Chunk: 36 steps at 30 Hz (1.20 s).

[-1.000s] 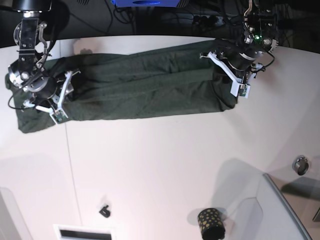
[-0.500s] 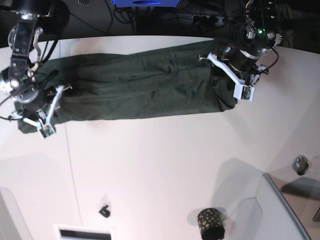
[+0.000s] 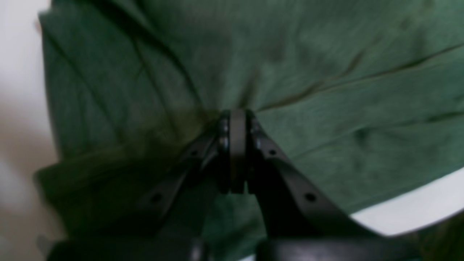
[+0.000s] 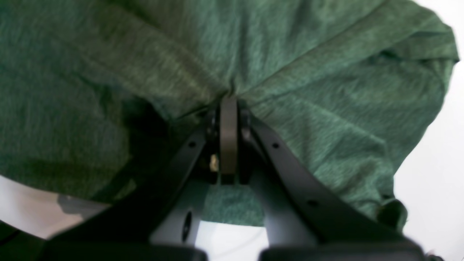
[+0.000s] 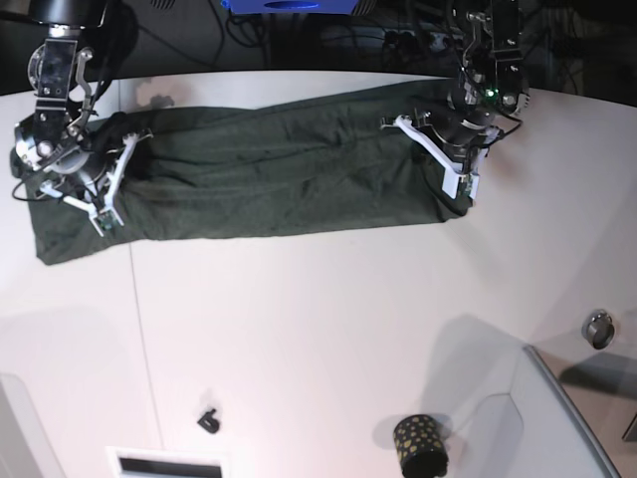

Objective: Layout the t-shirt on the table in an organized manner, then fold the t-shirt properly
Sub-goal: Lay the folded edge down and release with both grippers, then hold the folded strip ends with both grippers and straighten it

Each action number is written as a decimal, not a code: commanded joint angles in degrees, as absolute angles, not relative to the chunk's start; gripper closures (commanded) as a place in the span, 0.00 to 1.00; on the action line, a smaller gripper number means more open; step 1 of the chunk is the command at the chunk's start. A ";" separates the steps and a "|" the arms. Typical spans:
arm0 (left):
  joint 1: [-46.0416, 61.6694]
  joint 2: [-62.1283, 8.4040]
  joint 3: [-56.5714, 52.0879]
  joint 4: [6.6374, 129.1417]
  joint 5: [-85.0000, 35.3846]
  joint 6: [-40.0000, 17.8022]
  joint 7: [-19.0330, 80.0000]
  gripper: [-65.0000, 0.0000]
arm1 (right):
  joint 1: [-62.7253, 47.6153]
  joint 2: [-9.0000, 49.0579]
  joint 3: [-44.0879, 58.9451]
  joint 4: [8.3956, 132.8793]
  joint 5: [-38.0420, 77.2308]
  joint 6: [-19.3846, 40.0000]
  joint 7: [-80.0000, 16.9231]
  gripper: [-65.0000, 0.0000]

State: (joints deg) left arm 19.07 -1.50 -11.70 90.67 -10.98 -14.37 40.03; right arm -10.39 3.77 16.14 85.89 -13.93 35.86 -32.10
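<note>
The dark green t-shirt (image 5: 279, 169) lies as a long wrinkled band across the far part of the white table (image 5: 318, 339). My left gripper (image 5: 443, 159) presses down on the shirt's right end. In the left wrist view this gripper (image 3: 233, 119) is shut, and creases in the t-shirt (image 3: 326, 72) run out from its tip. My right gripper (image 5: 95, 184) sits on the shirt's left end. The right wrist view shows it (image 4: 228, 105) shut too, with the t-shirt (image 4: 308, 90) gathered into a pinch at its tip.
A black gold-dotted cup (image 5: 420, 446) stands near the front edge, beside a grey raised panel (image 5: 557, 428). A small metal ring (image 5: 598, 328) lies at the right. A small black clip (image 5: 207, 420) and a white slotted plate (image 5: 164, 463) sit front left. Cables hang behind the table.
Both grippers have closed onto the fabric. The right arm came back up from the shirt's lower left corner onto its left end. The left arm shifted slightly left.
</note>
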 commanded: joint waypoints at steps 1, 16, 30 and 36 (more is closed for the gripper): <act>19.21 -1.71 -11.82 91.56 -11.65 -14.55 38.90 1.00 | -9.89 4.26 16.31 87.25 -13.76 35.56 -31.60 0.98; 18.07 -1.27 -11.65 96.40 -11.74 -14.46 38.99 1.00 | 16.48 9.01 19.38 60.53 -13.76 35.30 -27.47 0.98; 18.15 -1.63 -11.74 89.01 -11.74 -14.46 38.90 1.00 | 17.27 14.90 19.38 48.40 -13.76 27.65 -22.29 0.98; 18.07 -2.33 -12.70 89.71 -12.00 -14.46 38.90 1.00 | 17.27 16.84 20.70 46.90 -13.67 20.62 -20.70 0.98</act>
